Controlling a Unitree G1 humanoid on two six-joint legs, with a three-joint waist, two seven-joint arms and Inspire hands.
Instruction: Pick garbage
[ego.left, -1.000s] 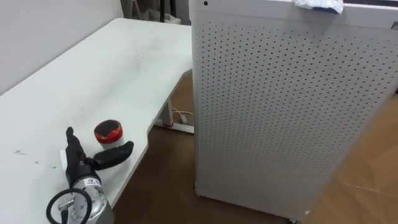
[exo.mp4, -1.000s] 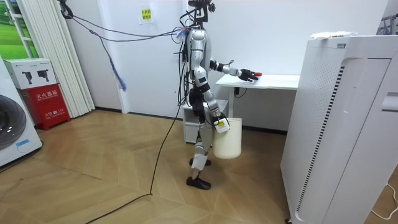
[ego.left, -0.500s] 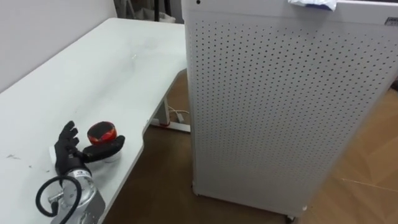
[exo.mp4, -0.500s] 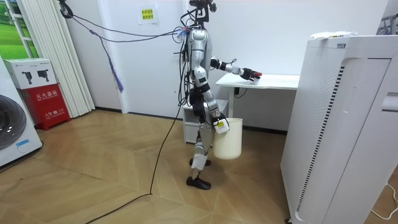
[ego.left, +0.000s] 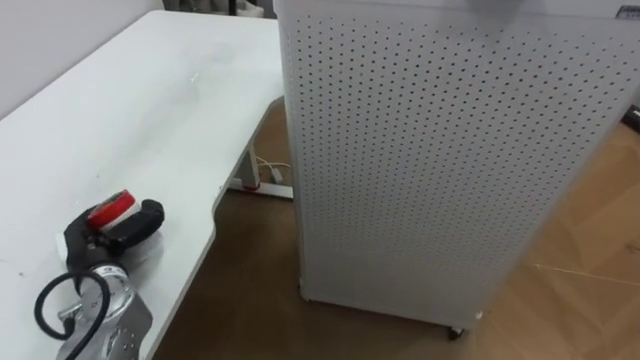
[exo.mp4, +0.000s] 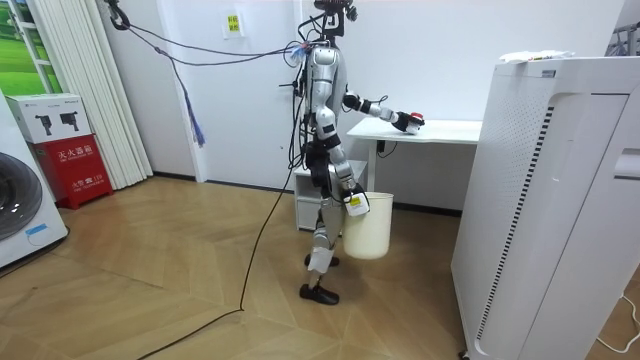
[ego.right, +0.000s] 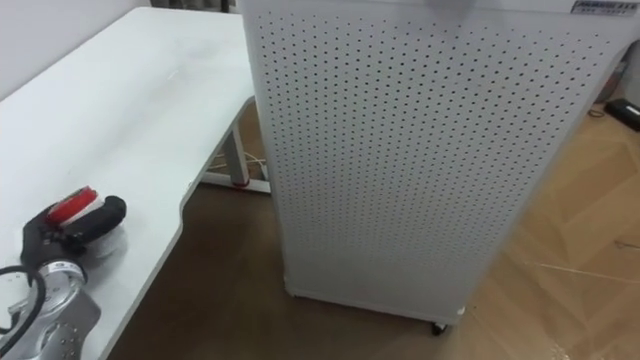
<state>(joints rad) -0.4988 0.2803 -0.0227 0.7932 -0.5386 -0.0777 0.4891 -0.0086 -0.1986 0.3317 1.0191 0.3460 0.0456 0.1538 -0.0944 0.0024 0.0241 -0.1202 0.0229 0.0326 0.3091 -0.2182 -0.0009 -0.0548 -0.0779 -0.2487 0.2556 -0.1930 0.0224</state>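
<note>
left hand (ego.left: 88, 238) now curled, gripping red cup (ego.left: 110, 209)

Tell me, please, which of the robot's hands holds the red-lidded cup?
The left hand, fingers curled round the red-lidded cup at the table; the right hand hangs low beside the white bucket.

White desk (ego.left: 150, 110), perforated white cabinet (ego.left: 440, 150), wood floor (ego.left: 250, 300).

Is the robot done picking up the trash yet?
Not yet. The grab looks done: the left robot hand is curled round the red-topped cup at the white table. Left: getting it into the white bucket by its right robot hand.
</note>
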